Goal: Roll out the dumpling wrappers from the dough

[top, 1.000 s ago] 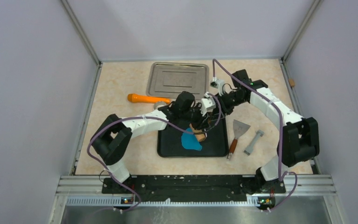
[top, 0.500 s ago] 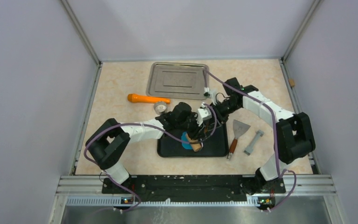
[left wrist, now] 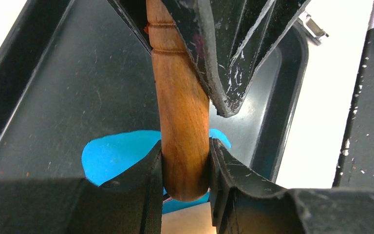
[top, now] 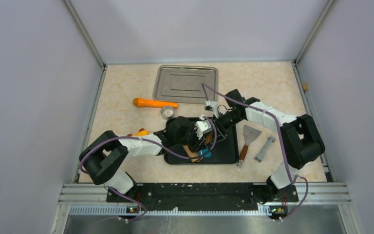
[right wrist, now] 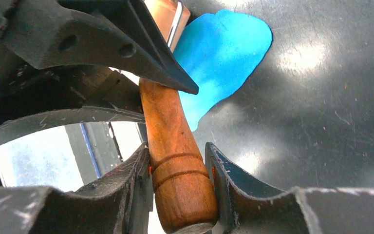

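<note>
A wooden rolling pin (left wrist: 181, 112) lies across the blue dough (left wrist: 117, 156) in the black tray (left wrist: 78, 73). My left gripper (left wrist: 185, 151) is shut on one rounded end of the pin's handle. My right gripper (right wrist: 177, 161) is shut on the grooved other end of the pin's handle. The flattened dough (right wrist: 224, 48) spreads out from under the pin on the tray floor (right wrist: 321, 122). From above, both grippers meet over the tray (top: 224, 146), and only a sliver of dough (top: 206, 154) shows beside the pin (top: 193, 154). The dumpling wrappers are out of view.
A steel tray (top: 185, 84) sits at the back. An orange cylinder (top: 154, 103) and a small round ring (top: 167, 112) lie left of the black tray. A scraper (top: 247, 137) and a grey tool (top: 265, 148) lie to its right.
Both grippers have drawn the rolling pin toward the near edge of the tray, over the dough. The dough was mostly uncovered a second ago and is largely covered now.
</note>
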Motion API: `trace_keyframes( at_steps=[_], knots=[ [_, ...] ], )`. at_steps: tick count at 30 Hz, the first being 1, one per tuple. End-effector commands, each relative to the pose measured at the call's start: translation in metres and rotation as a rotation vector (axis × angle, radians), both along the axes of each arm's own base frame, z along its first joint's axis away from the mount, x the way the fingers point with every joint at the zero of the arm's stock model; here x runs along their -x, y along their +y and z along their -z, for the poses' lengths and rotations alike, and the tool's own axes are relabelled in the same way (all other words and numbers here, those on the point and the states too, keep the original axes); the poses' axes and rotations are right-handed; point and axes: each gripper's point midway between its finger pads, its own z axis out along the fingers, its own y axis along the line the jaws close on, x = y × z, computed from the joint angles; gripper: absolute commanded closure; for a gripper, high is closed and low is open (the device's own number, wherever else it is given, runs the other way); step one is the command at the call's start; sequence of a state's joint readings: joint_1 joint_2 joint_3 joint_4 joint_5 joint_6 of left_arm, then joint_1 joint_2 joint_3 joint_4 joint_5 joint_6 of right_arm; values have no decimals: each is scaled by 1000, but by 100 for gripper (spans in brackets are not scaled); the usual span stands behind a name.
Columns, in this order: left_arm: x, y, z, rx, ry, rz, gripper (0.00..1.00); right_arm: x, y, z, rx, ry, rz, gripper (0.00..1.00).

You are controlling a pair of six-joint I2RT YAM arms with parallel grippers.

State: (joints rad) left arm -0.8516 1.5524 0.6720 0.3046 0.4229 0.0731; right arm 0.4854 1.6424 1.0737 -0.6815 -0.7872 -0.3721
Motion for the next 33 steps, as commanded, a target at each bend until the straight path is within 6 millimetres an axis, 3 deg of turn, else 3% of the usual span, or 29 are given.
trace_keyframes(
  at_steps=[1,5,8,10,13,19,25,27,33],
  knots=[
    [20,37,41,-171,73,-25,100,-23,5,50,158,-186,-57,100],
    [1,39,8,-158,9,-46,100,-32,31,34,96,-207,-45,100],
    [-14,31,-35,-95,-75,-39,100,-43,46,4,43,-223,-23,100],
    [-15,20,-62,-30,-114,4,100,-48,48,-20,17,-250,-10,100],
    [-15,3,-80,37,-127,65,100,-50,40,-47,2,-277,17,100],
    [-34,-24,-64,53,-130,94,100,-47,4,-57,17,-176,111,100],
    [-38,-42,-41,55,-51,124,100,-41,-19,-36,74,-157,152,100],
    [-36,-40,-26,30,-9,114,100,-37,-19,-25,85,-123,160,100],
    [-12,-3,17,-55,78,81,100,-32,-17,11,128,-86,148,100]
  ],
)
